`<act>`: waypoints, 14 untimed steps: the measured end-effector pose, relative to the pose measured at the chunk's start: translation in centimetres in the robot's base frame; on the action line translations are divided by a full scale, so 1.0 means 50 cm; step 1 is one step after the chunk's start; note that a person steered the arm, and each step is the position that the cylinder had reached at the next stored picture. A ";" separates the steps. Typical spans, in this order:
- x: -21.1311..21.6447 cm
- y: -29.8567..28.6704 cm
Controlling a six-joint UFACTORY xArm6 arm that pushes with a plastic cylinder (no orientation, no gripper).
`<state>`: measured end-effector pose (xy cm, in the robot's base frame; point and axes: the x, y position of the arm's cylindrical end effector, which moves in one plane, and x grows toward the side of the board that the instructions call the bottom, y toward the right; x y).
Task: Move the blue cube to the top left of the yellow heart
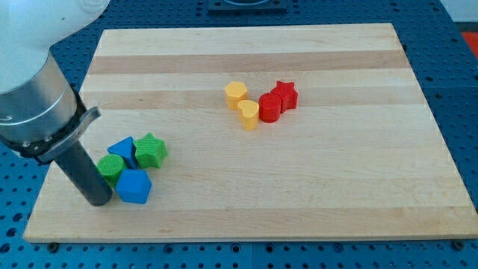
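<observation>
My tip (98,200) stands at the table's (299,217) near left corner, touching or just short of the left side of the blue cube (134,187); there is no hand on this rig, only a rod, and it holds nothing; the green cylinder (110,167) sits just behind the tip, with the blue triangular block (122,151) and green star (151,150) crowded behind the cube; risk: an off-centre push turns the cube or drags these neighbours along. Well apart, toward the view's top right, lies the yellow heart (249,114), touching a yellow hexagonal block (236,94) and a red cylinder (269,107), red star (284,93) beyond; risk: an overshooting cube displaces the heart.
</observation>
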<state>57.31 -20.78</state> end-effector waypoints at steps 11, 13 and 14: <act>-0.281 0.181; -0.291 0.167; -0.291 0.127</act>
<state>42.74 -14.44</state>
